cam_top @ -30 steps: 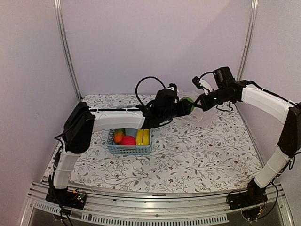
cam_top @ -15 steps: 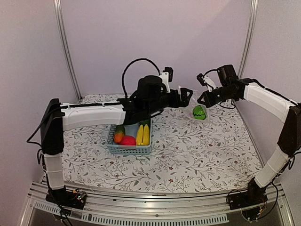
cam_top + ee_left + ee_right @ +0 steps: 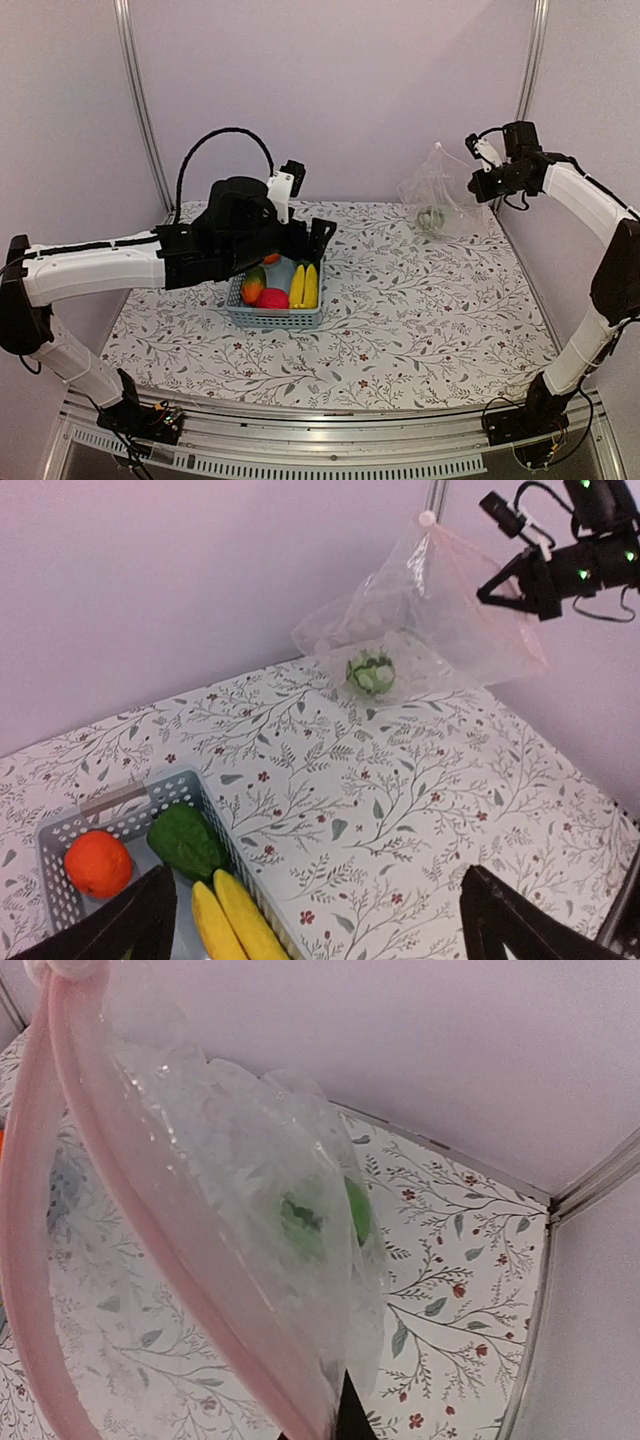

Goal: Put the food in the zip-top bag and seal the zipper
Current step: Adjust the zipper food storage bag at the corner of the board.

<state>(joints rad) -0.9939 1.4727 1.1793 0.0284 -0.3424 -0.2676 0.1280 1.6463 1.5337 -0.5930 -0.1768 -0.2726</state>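
The zip-top bag hangs at the back right, my right gripper shut on its edge. One green piece of food lies in the bag's bottom, also seen as green food and green food. The pink zipper runs along the bag's mouth, which gapes. My left gripper is open and empty above the blue basket. The basket holds bananas, an orange piece, a dark green piece and a red piece.
A floral cloth covers the table. Purple walls and metal corner posts close in the back and sides. The right arm reaches along the right wall.
My left gripper opened, let the green piece drop into the bag and drew back left over the basket. The right gripper lifted the bag up and to the right.
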